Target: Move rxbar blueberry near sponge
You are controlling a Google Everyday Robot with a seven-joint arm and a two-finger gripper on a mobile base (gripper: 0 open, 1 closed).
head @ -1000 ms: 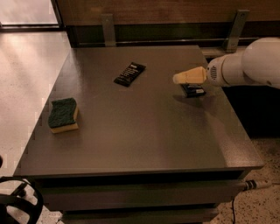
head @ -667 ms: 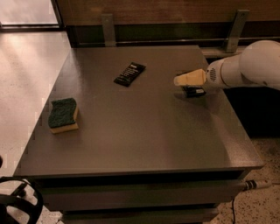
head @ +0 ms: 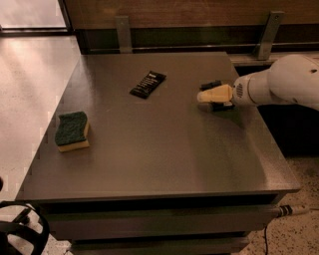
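A grey worktop (head: 164, 159) fills most of the camera view, standing on a stacked base with a dark gap under its front edge. Behind it, at 12 o'clock, runs a wooden wall panel (head: 199, 12) with two metal brackets (head: 123, 32) fixed upright against it. A pale speckled floor (head: 30, 89) spreads out at 9 to 10 o'clock.

The white arm (head: 289, 79) comes in from the 3 o'clock edge and lies low across the worktop's right side, pointing toward 9 o'clock. At the 7 o'clock corner of the view, off the worktop, there is a black curved part (head: 22, 234) that is too dark to make out.

The sponge (head: 72, 130) lies flat at 9 o'clock on the worktop, near the left edge, with its dark green side up and the yellow foam showing along its near side. The gripper (head: 203, 94) is a cream wedge at 2 o'clock on the worktop, right down at the surface and well apart from the sponge.

A black bar (head: 148, 84) with white lettering lies flat at about 12 o'clock, set on a slant, at the gripper's 9 o'clock and apart from it.

The rxbar blueberry (head: 211, 84) is at the gripper. Only dark ends show, one at the wedge's 12 o'clock side and one at its 6 o'clock side, and the middle is covered. I cannot tell whether the gripper is clamped on the bar or only sits over it
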